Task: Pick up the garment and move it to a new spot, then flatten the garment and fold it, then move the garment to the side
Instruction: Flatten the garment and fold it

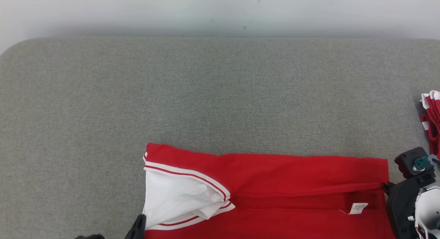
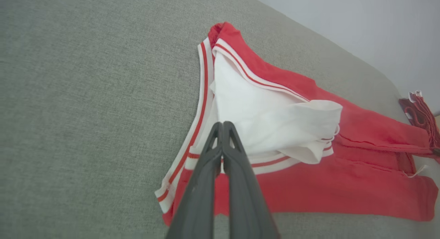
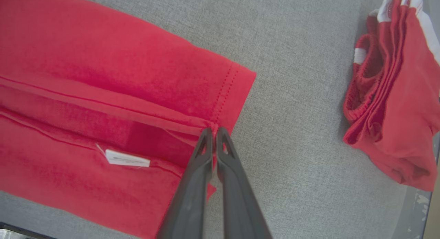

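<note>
Garment folding, mid-task. The red garment [image 1: 292, 173] with white striped trim lies at the near edge of the grey table [image 1: 220, 94], its long axis running left to right between the two arms. The left gripper [image 2: 222, 125] is clenched, its tips resting at the striped white end; whether cloth is caught between them cannot be told. The right gripper [image 3: 215, 131] is clenched on a fold at the stitched hem corner of the opposite end, and a raised ridge of cloth runs from that corner back along the garment. A white label [image 3: 127, 160] shows just beside this ridge. Each arm is thus nearest its own end, so the next fold probably requires both ends to travel together across the short axis. A second folded red garment [image 1: 431, 122] lies well apart at the right.
</note>
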